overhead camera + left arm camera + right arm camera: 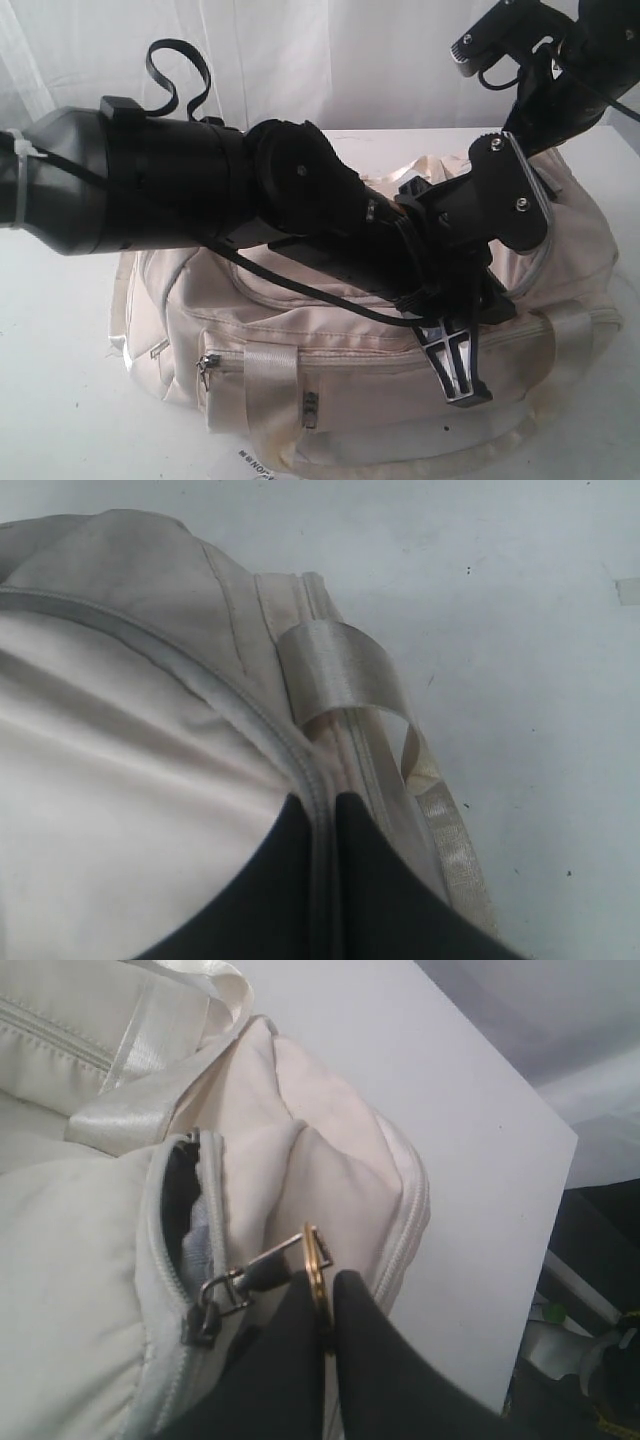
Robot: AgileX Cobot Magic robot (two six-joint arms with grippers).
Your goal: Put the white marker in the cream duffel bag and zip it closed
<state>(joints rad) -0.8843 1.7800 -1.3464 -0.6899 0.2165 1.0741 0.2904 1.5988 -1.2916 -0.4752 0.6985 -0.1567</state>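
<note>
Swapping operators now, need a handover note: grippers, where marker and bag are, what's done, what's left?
Left gripper: shut, pinching the bag along a zip seam.
Right gripper: shut on the pull ring of the zip at the bag's end.
Bag sits on the table. Marker: not in view; maybe inside, can't confirm.
Done: both grips set for zipping.
Left: a gap showing black lining runs beside the slider, so the zip is not fully closed. Likely next: pull the ring to close it, then release both.
</note>
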